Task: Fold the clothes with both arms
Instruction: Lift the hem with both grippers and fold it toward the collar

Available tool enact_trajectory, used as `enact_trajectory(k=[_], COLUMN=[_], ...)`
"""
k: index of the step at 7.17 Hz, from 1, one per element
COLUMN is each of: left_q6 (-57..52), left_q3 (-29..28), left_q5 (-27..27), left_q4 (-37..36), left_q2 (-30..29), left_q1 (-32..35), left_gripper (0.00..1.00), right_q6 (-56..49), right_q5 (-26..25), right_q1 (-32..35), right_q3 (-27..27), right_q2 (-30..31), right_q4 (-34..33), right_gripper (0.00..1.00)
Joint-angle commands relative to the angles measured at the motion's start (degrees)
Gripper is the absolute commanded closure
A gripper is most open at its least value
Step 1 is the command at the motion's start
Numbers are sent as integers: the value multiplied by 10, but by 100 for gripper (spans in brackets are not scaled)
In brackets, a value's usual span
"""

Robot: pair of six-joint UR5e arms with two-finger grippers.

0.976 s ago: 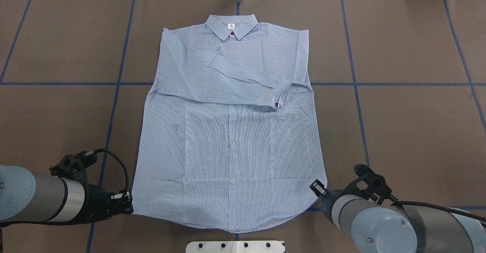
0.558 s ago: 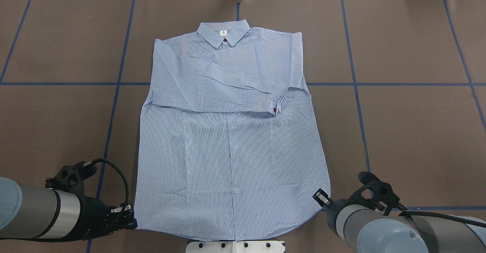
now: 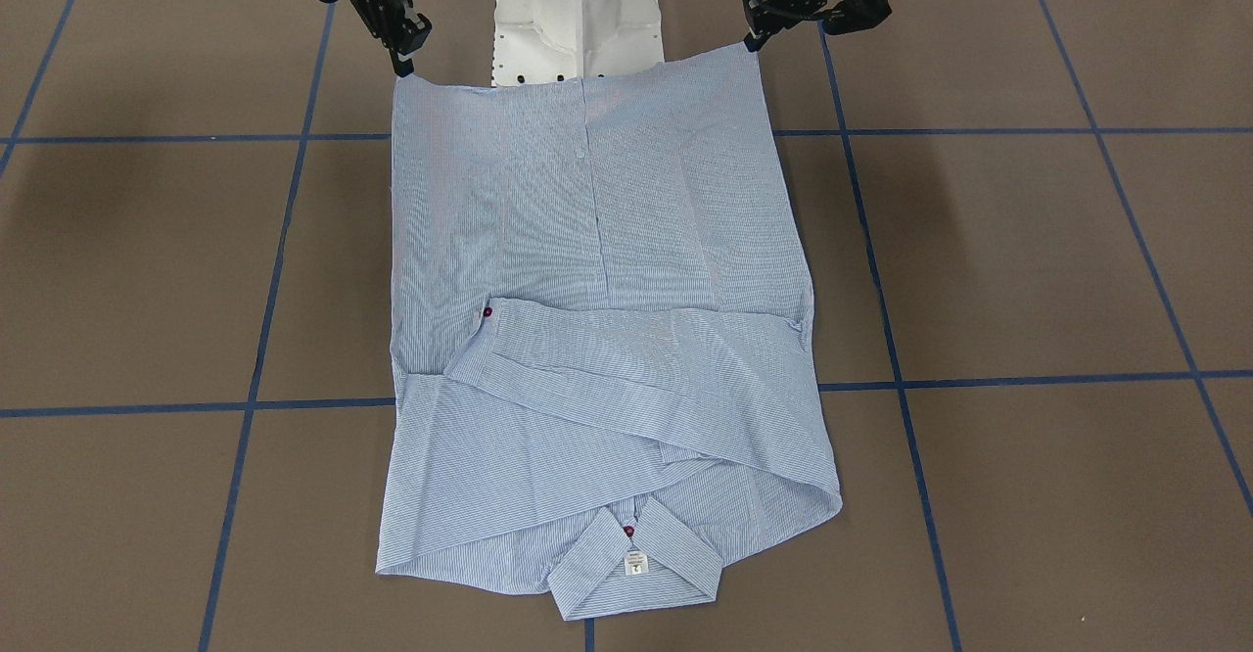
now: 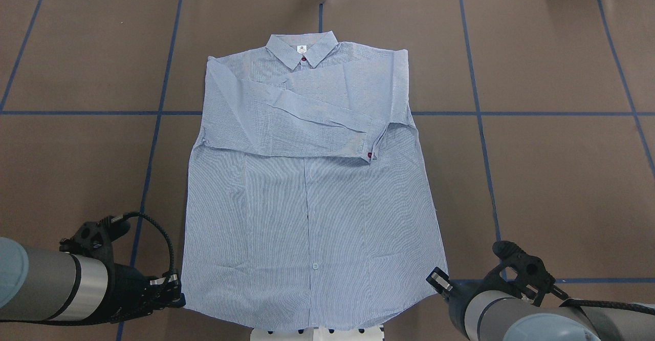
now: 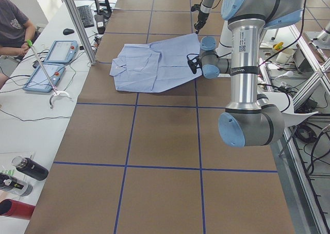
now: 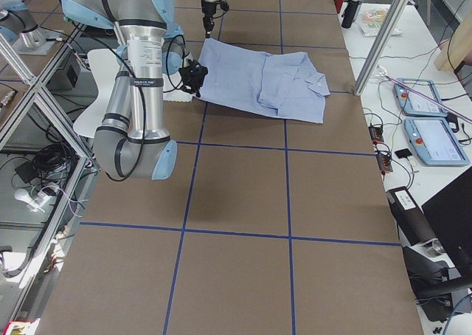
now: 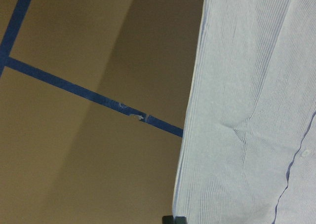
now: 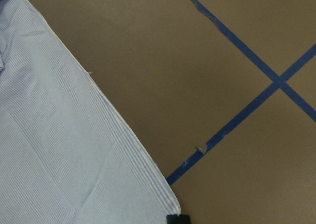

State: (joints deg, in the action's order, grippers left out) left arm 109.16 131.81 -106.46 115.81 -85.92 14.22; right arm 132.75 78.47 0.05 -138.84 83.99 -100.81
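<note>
The pinstriped shirt (image 4: 307, 192) lies face up on the brown table, its hem end lifted, collar (image 4: 302, 49) at the far end. A sleeve is folded across the chest, its cuff with a red button (image 4: 369, 154) to the right. My left gripper (image 4: 176, 292) is shut on the hem's left corner, raised above the table. My right gripper (image 4: 439, 279) is shut on the hem's right corner. In the front-facing view the left gripper (image 3: 752, 42) and the right gripper (image 3: 403, 65) pinch the two corners of the shirt (image 3: 597, 339). The wrist views show the hem edges (image 7: 256, 110) (image 8: 59, 150).
The white robot base plate (image 4: 266, 333) sits under the hem's middle at the near edge. Blue tape lines (image 4: 153, 126) grid the table. In the left side view an operator (image 5: 13, 25) sits by tablets (image 5: 56, 51), and bottles (image 5: 28, 167) lie on a side bench.
Both grippers have drawn back toward the robot base, dragging the shirt with them. The hem now overlaps the white base plate, and the collar sits nearer and slightly left.
</note>
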Motion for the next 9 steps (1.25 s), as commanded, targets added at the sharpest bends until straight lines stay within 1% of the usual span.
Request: enact_trajectory(k=[1,2,3,4,5,6,7,8,9], left_q6=[-38,-108,-125,-139,-148,-168,-181,-182,-196], left_q3=[6,-7,-52,-97,-143,-194,-232,-272,-304], left_q5=[-1,-1,-2,-17,-67,-90,-98,-99,-99], left_q4=[-21,-29,-30,-31,-33,-35,-34,-31,-31], left_q2=[-6,-24,-57,-111,-156,-204,-229,-255,-274], left_q1=[41,84,119,174,233,283,318,350,373], left_gripper=[100,100,100,100,100,100,100,100,100], right_q6=[-5,-15,-47,-91,-122,-158,-167,-164,-160], right_q5=[0,4,13,47,76,95,104,103,99], right_q1=[41,87,137,193,248,301,341,374,406], right_q3=[21,54,93,125,156,189,236,268,286], right_q2=[-55,-86,-129,-151,-169,-190,-215,-234,-244], right_q4=[-6,-7,-6,-5,-2,-1,0,1,17], right_gripper=[100,100,100,100,100,100,100,100,100])
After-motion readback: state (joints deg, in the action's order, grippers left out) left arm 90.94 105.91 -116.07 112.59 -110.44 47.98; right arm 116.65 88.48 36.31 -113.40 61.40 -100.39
